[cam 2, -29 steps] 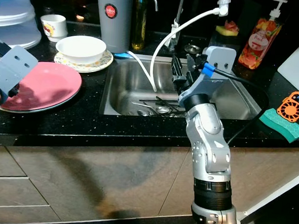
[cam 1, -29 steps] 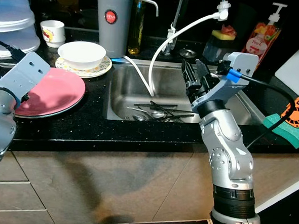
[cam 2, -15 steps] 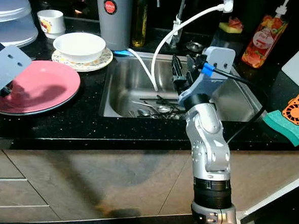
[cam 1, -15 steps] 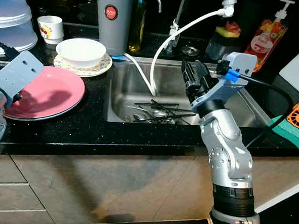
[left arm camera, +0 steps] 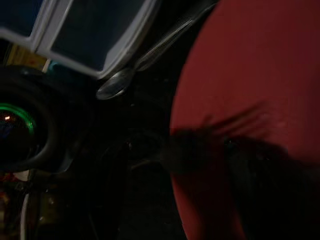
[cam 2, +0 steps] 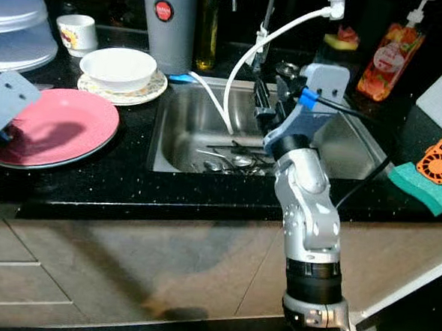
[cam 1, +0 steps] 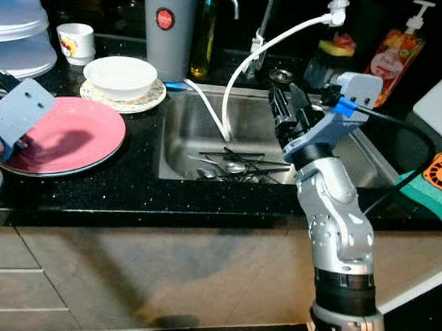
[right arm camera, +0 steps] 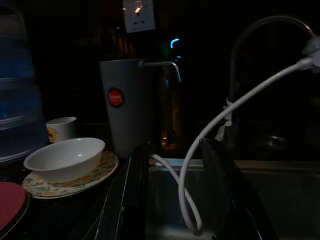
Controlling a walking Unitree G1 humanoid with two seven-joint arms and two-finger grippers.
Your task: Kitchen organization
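The right hand (cam 1: 290, 110) is hovering over the right side of the stainless sink (cam 1: 180, 125), its two black fingers (right arm camera: 134, 195) spread apart and gripping nothing, pointing toward the back of the counter (cam 1: 129, 190). In the sink basin, a tangle of spoons and other cutlery (cam 1: 232, 165) is lying on the bottom, with a white hose (cam 1: 246, 66) looping down from the faucet to just behind it. The left hand (cam 1: 18, 112) is sitting at the near left edge of the pink plate (cam 1: 73, 134), which is resting on the counter left of the sink; whether it is released or clenched cannot be told. Behind the plate, a white bowl (cam 1: 121, 77) is standing on a patterned saucer (cam 1: 146, 101), with a small white mug (cam 1: 76, 43) and a tall grey jug (cam 1: 167, 27) further back. A green sponge (cam 2: 422, 187) is lying on the counter right of the sink, beside an orange device (cam 2: 440, 159).
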